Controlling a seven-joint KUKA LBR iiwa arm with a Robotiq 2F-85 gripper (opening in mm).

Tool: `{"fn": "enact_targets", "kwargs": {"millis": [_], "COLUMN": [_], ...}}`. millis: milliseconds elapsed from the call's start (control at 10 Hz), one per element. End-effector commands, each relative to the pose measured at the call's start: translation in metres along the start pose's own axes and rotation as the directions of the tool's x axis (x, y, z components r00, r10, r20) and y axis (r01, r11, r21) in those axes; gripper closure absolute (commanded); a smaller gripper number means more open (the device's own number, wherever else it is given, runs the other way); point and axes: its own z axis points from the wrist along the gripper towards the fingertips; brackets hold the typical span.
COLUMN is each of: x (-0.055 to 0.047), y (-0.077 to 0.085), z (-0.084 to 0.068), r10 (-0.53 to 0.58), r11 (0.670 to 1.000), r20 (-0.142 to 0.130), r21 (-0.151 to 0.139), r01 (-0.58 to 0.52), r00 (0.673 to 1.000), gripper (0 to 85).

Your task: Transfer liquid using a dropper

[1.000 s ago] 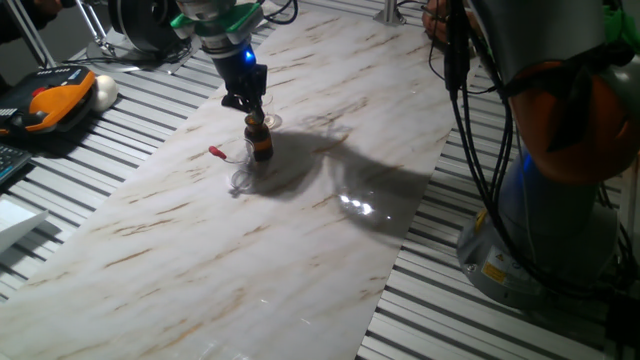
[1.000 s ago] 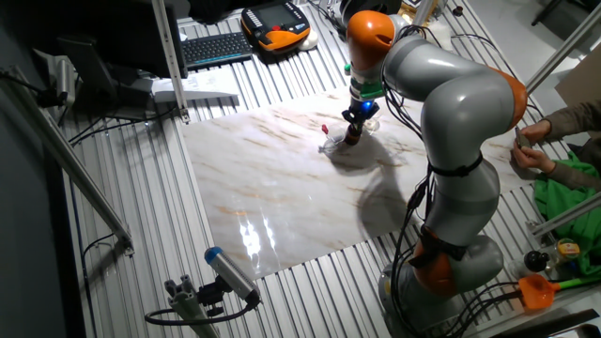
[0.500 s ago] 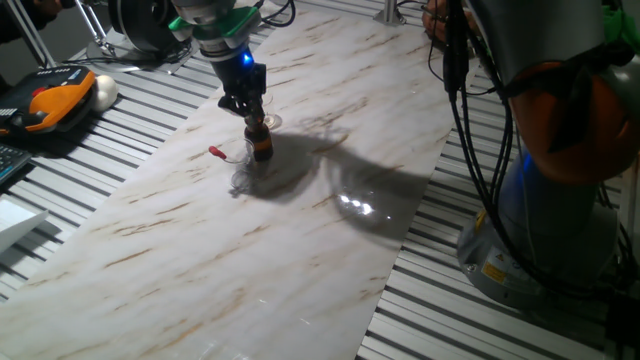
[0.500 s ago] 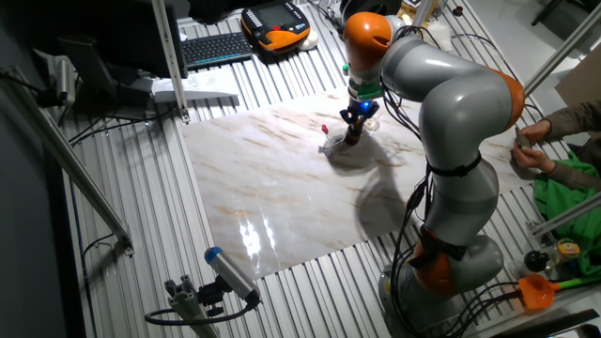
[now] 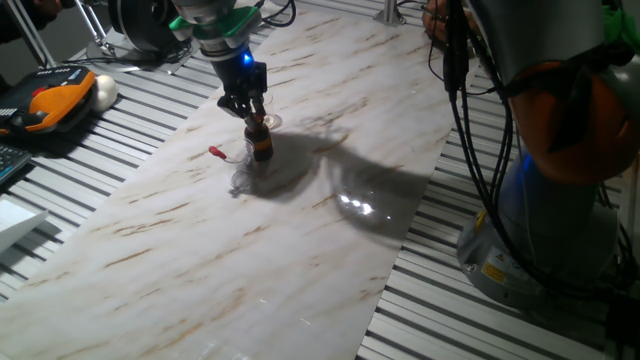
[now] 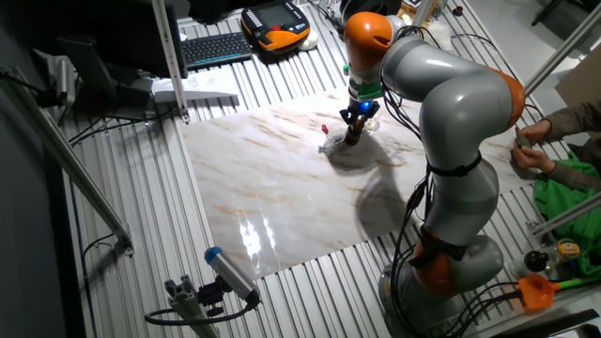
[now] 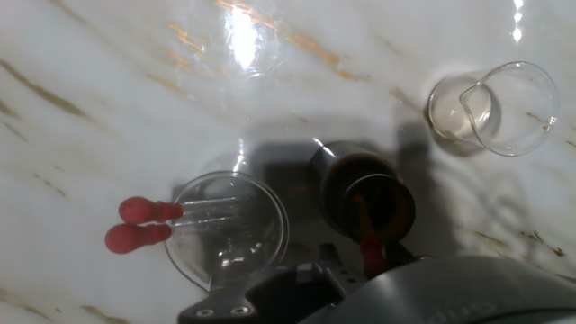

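An amber bottle (image 7: 364, 193) stands on the marble board, also seen in one fixed view (image 5: 261, 141) and the other fixed view (image 6: 351, 135). My gripper (image 5: 250, 108) hangs right over its mouth, part open at a thin dropper (image 7: 367, 236) with a reddish top that dips into the bottle. The fingertips are hidden in the hand view. Two red-bulbed look-alike droppers (image 7: 139, 211) lie side by side across the left rim of a clear glass dish (image 7: 270, 236). Their bulbs show as a red spot in one fixed view (image 5: 215, 152).
A small glass beaker (image 7: 490, 108) stands beyond the bottle (image 5: 270, 121). An orange teach pendant (image 5: 50, 100) and a keyboard (image 6: 214, 47) lie off the board. A person's hands (image 6: 531, 150) are at the right, near the robot's base (image 5: 560, 210).
The gripper has shifted only slightly above the bottle. The bottle, dish and beaker have not moved.
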Motion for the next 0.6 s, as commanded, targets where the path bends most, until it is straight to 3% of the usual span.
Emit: {"fn": "enact_targets", "kwargs": {"millis": [0,100,200,500], "x": [0.0001,0.0001,0.0001,-0.0001], "y": [-0.0005,-0.0012,-0.0017,-0.0019], "z": [0.0002,0.0007,0.0010,0.0010], "r10": [-0.013,-0.021,-0.032,-0.053], "r11": [1.000,1.000,0.999,0.999], "r20": [-0.003,-0.005,-0.005,0.000], "r21": [-0.002,-0.003,-0.005,-0.002], "r01": [0.013,0.021,0.032,0.053], "r00": [1.000,1.000,0.999,0.999], "gripper": [68.0,68.0,85.0,85.0]}}
